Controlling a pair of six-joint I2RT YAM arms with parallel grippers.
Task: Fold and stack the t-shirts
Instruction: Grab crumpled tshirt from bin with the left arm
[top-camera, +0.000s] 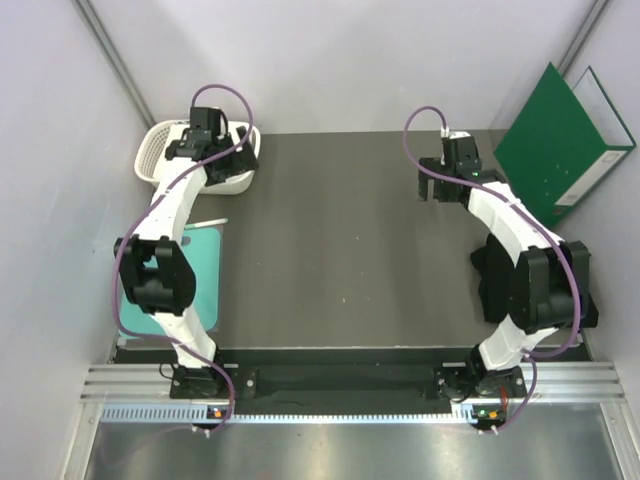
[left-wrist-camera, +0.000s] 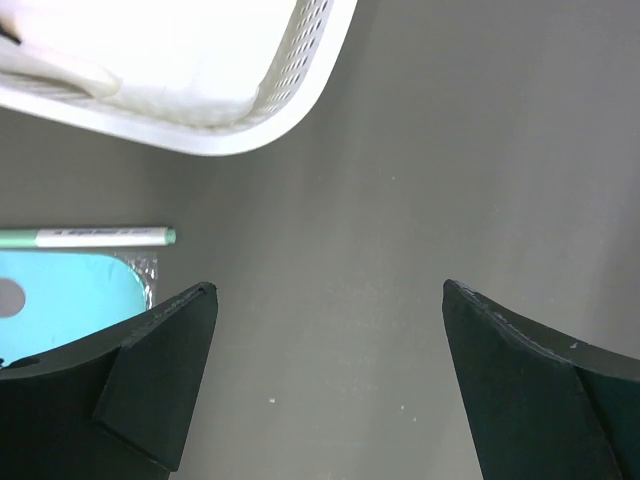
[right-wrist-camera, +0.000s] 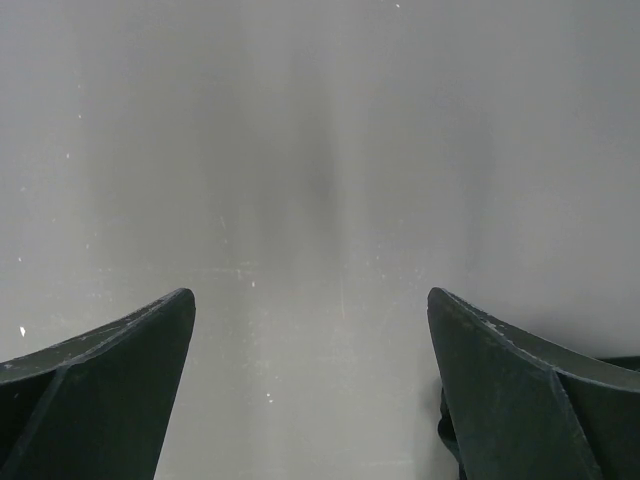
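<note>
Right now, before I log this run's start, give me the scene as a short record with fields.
left gripper: open, empty, by the basket's edge
right gripper: open, empty, over bare table
basket: white, far-left corner, pale cloth inside
black cloth: right edge, partly hidden by the right arm
teal board: flat, left edge
pen: between board and basket
green binder: leaning, far right
folded stack: none visible
</note>
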